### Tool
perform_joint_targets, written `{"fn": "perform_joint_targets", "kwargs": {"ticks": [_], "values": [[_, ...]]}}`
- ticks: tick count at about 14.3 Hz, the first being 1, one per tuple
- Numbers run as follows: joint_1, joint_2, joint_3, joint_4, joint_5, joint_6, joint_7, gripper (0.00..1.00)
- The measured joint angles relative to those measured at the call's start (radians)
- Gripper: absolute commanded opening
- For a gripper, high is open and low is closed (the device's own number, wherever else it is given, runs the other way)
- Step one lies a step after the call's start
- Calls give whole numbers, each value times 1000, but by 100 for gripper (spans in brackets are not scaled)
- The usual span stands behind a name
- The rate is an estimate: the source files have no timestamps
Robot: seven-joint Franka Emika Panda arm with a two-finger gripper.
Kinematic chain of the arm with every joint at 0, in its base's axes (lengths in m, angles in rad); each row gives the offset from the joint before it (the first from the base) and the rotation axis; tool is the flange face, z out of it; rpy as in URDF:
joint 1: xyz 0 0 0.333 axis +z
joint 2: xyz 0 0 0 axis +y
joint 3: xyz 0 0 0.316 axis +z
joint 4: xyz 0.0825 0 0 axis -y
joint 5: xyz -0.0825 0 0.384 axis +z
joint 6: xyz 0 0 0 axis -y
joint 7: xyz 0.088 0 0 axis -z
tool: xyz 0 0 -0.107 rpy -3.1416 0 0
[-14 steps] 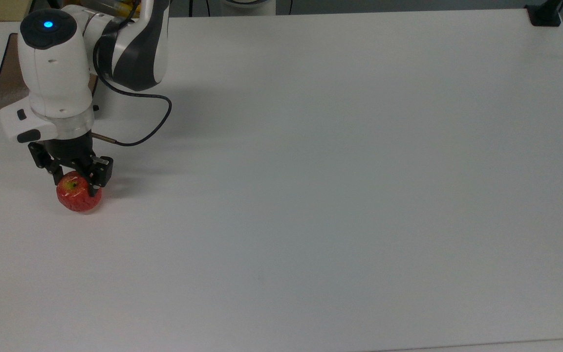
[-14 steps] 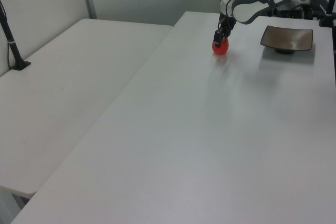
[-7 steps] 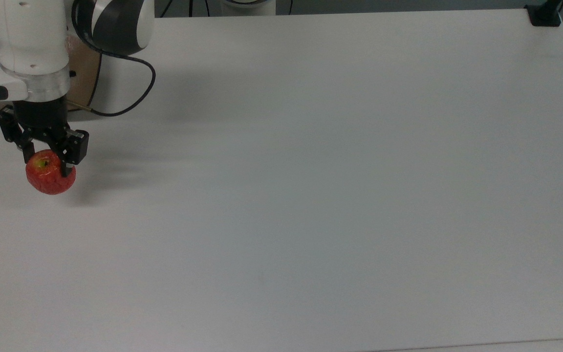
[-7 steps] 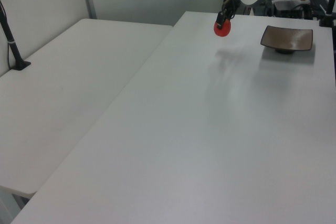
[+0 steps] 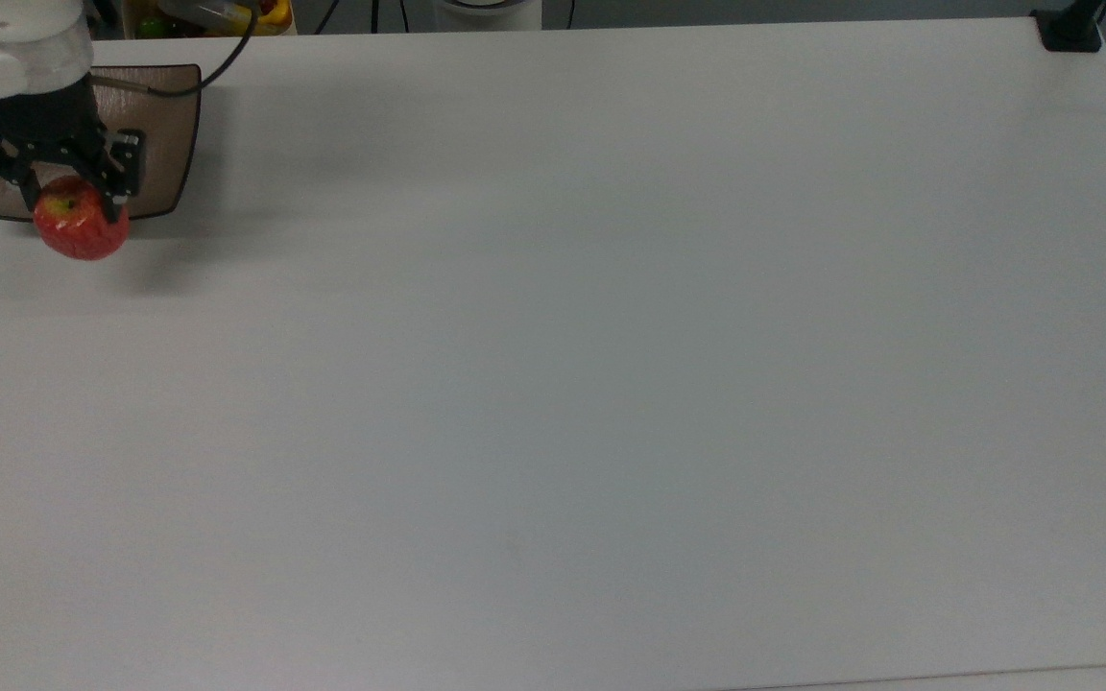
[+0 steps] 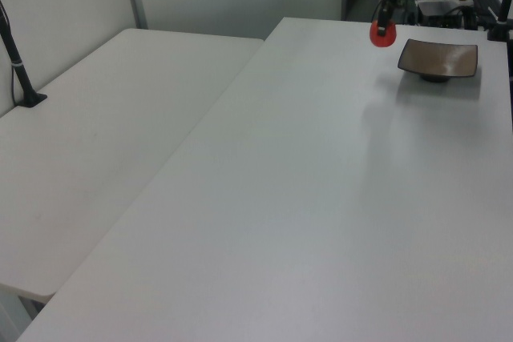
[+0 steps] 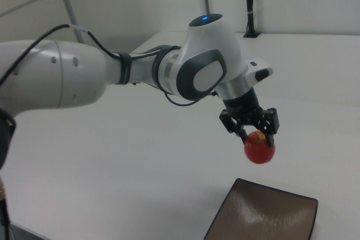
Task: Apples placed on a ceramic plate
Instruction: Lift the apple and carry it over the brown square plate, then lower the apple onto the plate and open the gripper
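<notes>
Gripper: the black gripper point(image 5: 68, 206) is closed on the apple, with one finger on each side of it. It points down from the white arm. You can also see the gripper in the right view point(image 7: 254, 134) and, very small, in the left view point(image 6: 383, 25).

Apple: the red apple point(image 5: 81, 226) is up in the air, held by its top half. It has a yellow-green spot around the stem. In the right view the apple point(image 7: 259, 148) hangs above the table, a bit higher than the plate and beside its far edge. In the left view the apple point(image 6: 382, 33) is up off the table, just to the left view's left of the plate.

Plate: the square brown plate point(image 5: 167, 134) sits on the table in the top view's upper left corner. It has a dark rim and turned-up corners. It looks shiny in the right view point(image 7: 270, 217). In the left view the plate point(image 6: 438, 58) has nothing on it.

Arm: the white and grey arm point(image 7: 135, 68) reaches in from the right view's left. A blue light glows on top of it. A thin black cable point(image 5: 217, 67) runs along it.

Table: the big white table point(image 5: 611, 384) has a soft grey shadow under the apple.

Next table: a second white table point(image 6: 96, 142) stands to the left view's left.
</notes>
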Motion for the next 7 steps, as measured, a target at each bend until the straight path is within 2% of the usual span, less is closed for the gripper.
{"fn": "perform_joint_targets", "kwargs": {"ticks": [3,7], "values": [[-35,-71,0,-92,0,-4,-138,48],[-83,-90,-1,-162,0,-4,-299,52]]}}
